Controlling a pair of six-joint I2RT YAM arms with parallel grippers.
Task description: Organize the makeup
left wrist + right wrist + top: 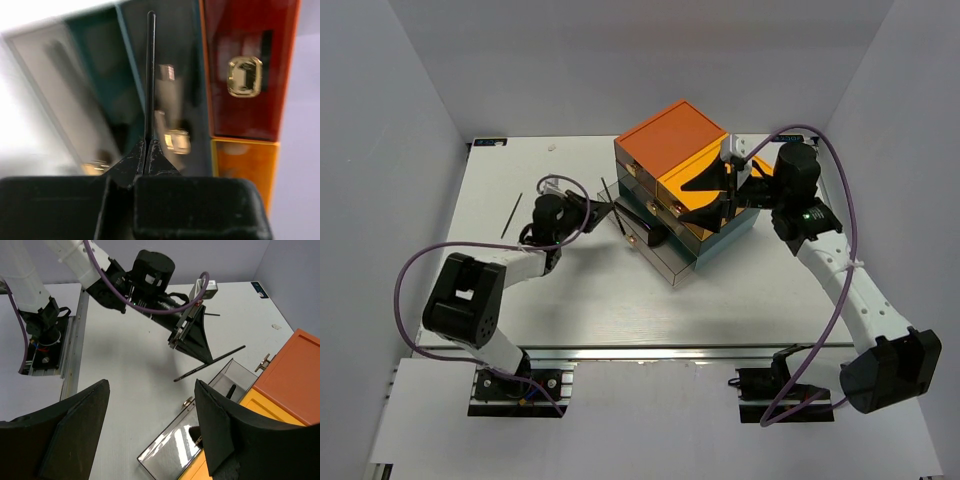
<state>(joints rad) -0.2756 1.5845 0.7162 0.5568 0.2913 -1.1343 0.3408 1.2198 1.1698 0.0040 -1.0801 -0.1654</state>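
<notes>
Since the left end effector (pixel 145 150) is pressed together on a thin black stick (pixel 150 75), pinched along its shaft, I'd judge it bound for the open drawer (pixel 665 262) just at its 3 o'clock. A second stick (pixel 510 215) lies on the desk (pixel 580 300) at 9 o'clock. Farther back, the drawer box (pixel 670 135) crowds the approach, with the right end effector (pixel 151 387) hovering over it, spread wide and empty.

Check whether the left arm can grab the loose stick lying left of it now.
Probably not yet: the left pincer is shut on a black stick and would have to release it first. Otherwise the loose stick lies on the table near the arm, with nothing between.
</notes>
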